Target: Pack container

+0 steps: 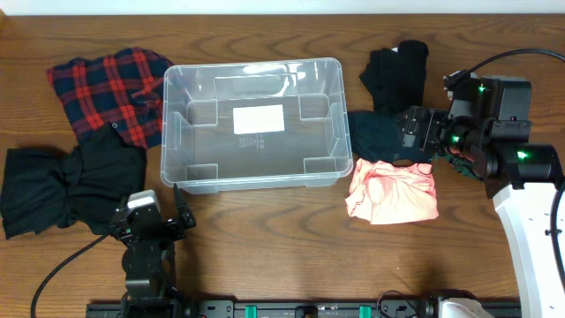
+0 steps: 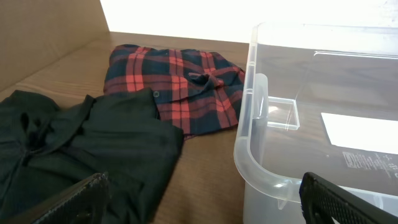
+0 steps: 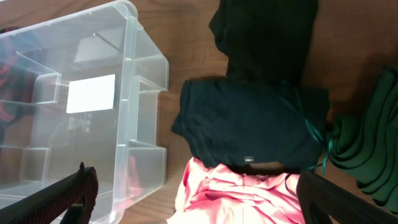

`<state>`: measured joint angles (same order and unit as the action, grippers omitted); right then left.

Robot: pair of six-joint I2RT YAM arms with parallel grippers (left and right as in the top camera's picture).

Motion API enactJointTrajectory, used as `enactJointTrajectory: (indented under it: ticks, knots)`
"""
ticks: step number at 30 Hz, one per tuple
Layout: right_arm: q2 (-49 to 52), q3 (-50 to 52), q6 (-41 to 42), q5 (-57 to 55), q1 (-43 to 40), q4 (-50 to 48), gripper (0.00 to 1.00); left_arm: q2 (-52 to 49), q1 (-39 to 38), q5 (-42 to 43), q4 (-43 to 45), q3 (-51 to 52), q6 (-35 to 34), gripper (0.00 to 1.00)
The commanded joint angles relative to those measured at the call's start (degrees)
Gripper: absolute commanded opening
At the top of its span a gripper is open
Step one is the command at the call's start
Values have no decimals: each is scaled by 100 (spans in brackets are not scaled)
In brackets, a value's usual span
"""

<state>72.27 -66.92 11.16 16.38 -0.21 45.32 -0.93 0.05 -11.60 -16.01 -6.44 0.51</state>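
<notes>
The container sits in the middle of the table with nothing inside. The left gripper and right gripper are spread wide, holding nothing. The right one could pinch the pink cloth along with the dark cloth, because they touch.

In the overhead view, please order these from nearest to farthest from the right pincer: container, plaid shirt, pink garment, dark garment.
1. Dark garment, right beside the right pincer.
2. Pink garment, just below it in the picture.
3. Container, at the centre.
4. Plaid shirt, far left.
</notes>
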Motion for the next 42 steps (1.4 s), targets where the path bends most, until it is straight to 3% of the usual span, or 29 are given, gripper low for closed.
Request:
enactJointTrajectory:
  ticks: [1, 6, 14, 18, 22, 29, 36, 38, 42]
  knots:
    - [0, -144, 63, -55, -48, -37, 99, -4, 26, -92, -9, 136, 98, 98]
    - [0, -144, 61, -55, -48, -15, 99, -4, 24, -52, 2, 136, 90, 98]
    - [2, -144, 133, -50, -48, 160, 99, -7, 24, 1759, 164, 136, -527, 98]
    - [2, -144, 122, -55, -48, 190, 99, -79, 24, 2201, -168, 76, -562, 98]
    - [2, -144, 122, -55, -48, 190, 99, -363, 26, 2315, -503, -356, -1298, 98]
    - [0, -144, 122, -55, -48, 190, 99, -2000, 26, 1818, -1080, -2465, -1532, 98]
    - [0, -144, 122, -55, -48, 190, 99, -4098, 26, 1506, -2146, -5364, -638, 98]
    - [0, -144, 122, -55, -48, 190, 99, -4454, 28, 1097, -2299, -5908, -354, 98]
    - [0, -144, 122, -55, -48, 190, 99, -5097, 289, 107, -2507, -6651, -643, 98]
